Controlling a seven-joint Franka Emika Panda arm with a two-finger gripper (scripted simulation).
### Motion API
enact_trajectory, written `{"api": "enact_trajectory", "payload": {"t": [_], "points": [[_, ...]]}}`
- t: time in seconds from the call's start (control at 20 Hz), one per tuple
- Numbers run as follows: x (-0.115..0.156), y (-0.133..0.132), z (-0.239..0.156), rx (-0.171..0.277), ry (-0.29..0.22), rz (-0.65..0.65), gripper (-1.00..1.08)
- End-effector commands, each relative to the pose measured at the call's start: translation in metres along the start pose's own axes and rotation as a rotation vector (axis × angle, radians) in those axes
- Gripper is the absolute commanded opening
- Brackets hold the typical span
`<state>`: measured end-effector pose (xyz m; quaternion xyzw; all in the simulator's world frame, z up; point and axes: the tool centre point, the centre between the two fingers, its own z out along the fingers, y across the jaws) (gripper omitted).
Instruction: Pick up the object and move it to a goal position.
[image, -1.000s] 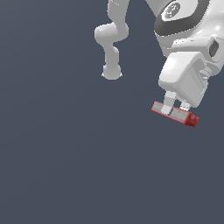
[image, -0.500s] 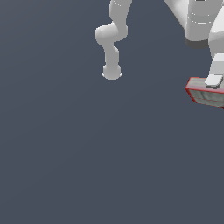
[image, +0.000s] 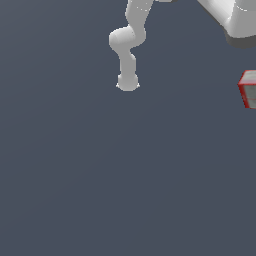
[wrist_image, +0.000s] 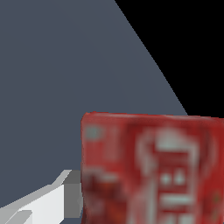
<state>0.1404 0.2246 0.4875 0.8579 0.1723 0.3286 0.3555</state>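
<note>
The object (image: 249, 90), a flat red box with a greyish face, hangs above the floor at the exterior view's right edge, cut off by the frame. In the wrist view the object (wrist_image: 153, 170) fills the picture's lower right close up, its red printed face with white label blurred. My gripper (wrist_image: 151, 205) is shut on it. One white and grey finger (wrist_image: 65, 194) presses against the box's side; the other finger is hidden. The gripper itself lies outside the exterior view.
A plain dark grey floor (image: 100, 175) spreads under everything. The arm's white base (image: 127, 82) stands at the back, and a thick white arm link (image: 235, 20) crosses the top corner on the exterior view's right. The wrist view shows black beyond the floor's edge (wrist_image: 175, 94).
The gripper has carried the box toward the exterior view's right. The hand has left that picture, and only part of the box shows at the edge.
</note>
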Motion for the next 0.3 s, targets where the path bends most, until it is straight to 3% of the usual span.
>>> {"api": "enact_trajectory", "payload": {"t": [0.0, 0.25], "points": [[0.003, 0.0012, -0.0024, -0.008, 0.0, 0.004, -1.0], [0.0036, 0.0014, -0.0021, -0.009, 0.0, 0.003, -1.0]]}}
